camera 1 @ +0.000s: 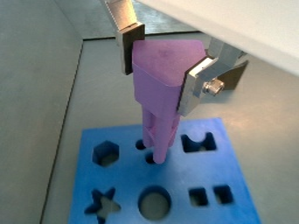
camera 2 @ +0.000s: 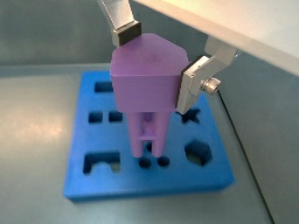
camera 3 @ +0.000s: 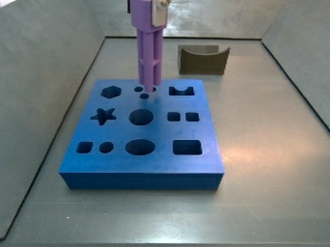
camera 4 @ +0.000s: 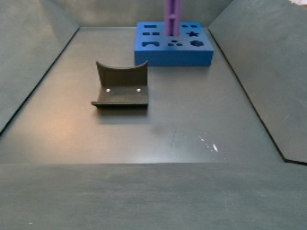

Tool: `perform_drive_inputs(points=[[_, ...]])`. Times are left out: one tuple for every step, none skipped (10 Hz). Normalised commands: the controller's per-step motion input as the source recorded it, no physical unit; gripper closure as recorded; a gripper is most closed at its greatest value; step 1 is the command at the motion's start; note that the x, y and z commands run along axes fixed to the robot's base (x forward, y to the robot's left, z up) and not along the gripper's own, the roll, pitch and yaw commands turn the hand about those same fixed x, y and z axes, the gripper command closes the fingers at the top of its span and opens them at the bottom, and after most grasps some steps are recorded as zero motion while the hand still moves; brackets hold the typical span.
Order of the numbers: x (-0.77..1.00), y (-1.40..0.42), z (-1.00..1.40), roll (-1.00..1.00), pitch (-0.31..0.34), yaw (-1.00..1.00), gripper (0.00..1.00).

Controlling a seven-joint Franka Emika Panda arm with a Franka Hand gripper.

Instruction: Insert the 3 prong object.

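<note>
My gripper [camera 1: 163,68] is shut on the head of the 3 prong object [camera 1: 162,105], a long light-purple piece of slender rods that hangs upright. It also shows in a wrist view [camera 2: 149,96] and in both side views [camera 3: 149,53] [camera 4: 173,16]. Its lower tips are at the small round holes near the far edge of the blue block [camera 3: 154,154], between the hexagon hole [camera 1: 107,154] and the notched hole [camera 1: 198,142]. The tips are still above the holes, not yet touching or in them. The gripper also shows in a side view [camera 3: 146,8].
A brown block with a curved notch [camera 3: 204,60] stands behind the blue block, also seen in a side view [camera 4: 120,86]. Grey walls close in the grey floor [camera 4: 156,135] on the sides. The blue block [camera 4: 174,49] has several other shaped holes.
</note>
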Motion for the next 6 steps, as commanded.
perform_drive_inputs(points=[[-0.01, 0.36, -0.24, 0.00, 0.000, -0.10, 1.00], [0.00, 0.00, -0.14, 0.01, 0.000, 0.00, 1.00], [0.00, -0.02, -0.18, 0.00, -0.003, 0.00, 1.00], [0.00, -0.14, -0.19, -0.07, -0.053, 0.00, 1.00], [0.00, -0.13, -0.18, -0.08, -0.069, 0.00, 1.00], [-0.07, 0.00, -0.21, -0.05, -0.067, 0.00, 1.00]])
